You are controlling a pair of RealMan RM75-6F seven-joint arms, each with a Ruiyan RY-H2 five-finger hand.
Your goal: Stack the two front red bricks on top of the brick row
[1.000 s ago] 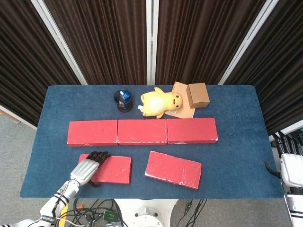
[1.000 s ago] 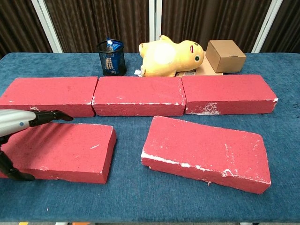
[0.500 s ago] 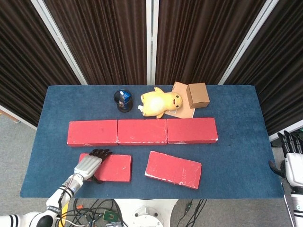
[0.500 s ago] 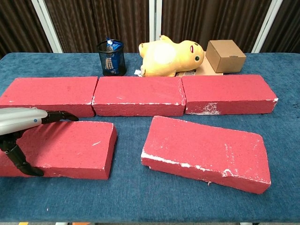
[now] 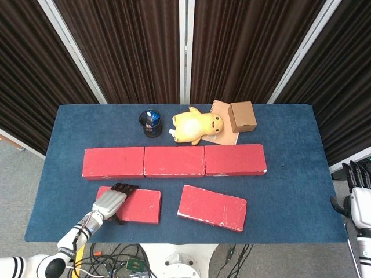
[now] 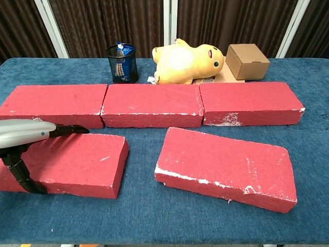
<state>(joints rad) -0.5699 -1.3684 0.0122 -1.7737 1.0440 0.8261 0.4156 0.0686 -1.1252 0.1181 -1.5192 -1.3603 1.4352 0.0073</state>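
Note:
Three red bricks form a row (image 5: 174, 161) across the table's middle, also seen as the brick row (image 6: 151, 104) in the chest view. The front left brick (image 5: 142, 206) (image 6: 82, 164) lies flat before it. My left hand (image 5: 109, 202) (image 6: 23, 135) grips this brick's left end, fingers (image 6: 69, 129) laid over the top and thumb (image 6: 20, 175) against the front face. The front right brick (image 5: 212, 207) (image 6: 226, 167) lies skewed, untouched. My right hand (image 5: 359, 204) hangs beyond the table's right edge, fingers apart, holding nothing.
Behind the row stand a black mesh cup (image 5: 151, 123) (image 6: 122, 64), a yellow plush toy (image 5: 197, 126) (image 6: 187, 63) and a cardboard box (image 5: 242, 116) (image 6: 248, 60) on a brown notebook. The blue tablecloth (image 5: 290, 191) covers the table. Cables lie on the floor in front.
My left hand has reached further over the front left brick, its thumb closing on the front face, and the brick shifted slightly. My right hand shifted slightly beside the table, fingers still showing.

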